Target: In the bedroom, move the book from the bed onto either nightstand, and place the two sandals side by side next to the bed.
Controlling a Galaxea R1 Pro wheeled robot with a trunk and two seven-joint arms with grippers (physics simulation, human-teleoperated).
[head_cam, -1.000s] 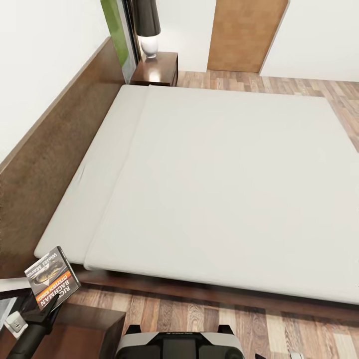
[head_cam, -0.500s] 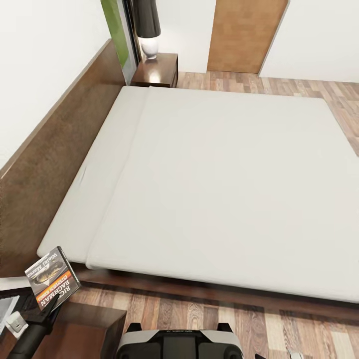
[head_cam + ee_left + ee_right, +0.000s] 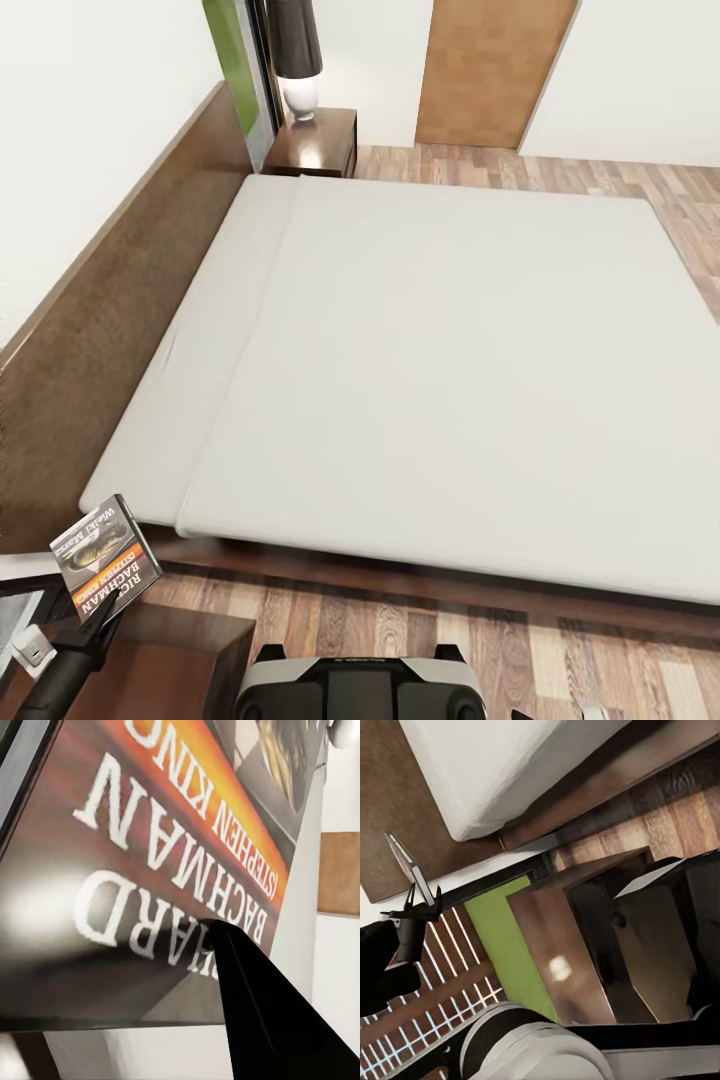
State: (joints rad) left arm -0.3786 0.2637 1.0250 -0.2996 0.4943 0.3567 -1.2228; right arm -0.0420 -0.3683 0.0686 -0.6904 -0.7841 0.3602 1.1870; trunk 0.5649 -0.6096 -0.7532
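A: Where's the book (image 3: 105, 556) now?

B: Off the bed (image 3: 440, 370) already. The left gripper (image 3: 88, 612) is clamped on its lower edge and holds it upright, cover toward the camera, just off the bed's near corner by the headboard. In the left wrist view one dark finger (image 3: 262, 1012) lies across the lettering of the cover.

A: And the right gripper?

B: I can't tell whether it's apart or together.

A: So what's the step?

B: Setting the book on the nightstand (image 3: 165, 665), I'd say. Its brown top sits just beside the bed's near corner, right under the held book. The other nightstand (image 3: 318, 140), with the lamp (image 3: 295, 55), is at the bed's far corner, well apart, so no reason to go there.

A: How to do it well?

B: Tilt the book toward flat first; it's thin and would topple if let go on edge. Lower it over the middle of the top, away from the edge facing the bed, then part the fingers only once it rests.
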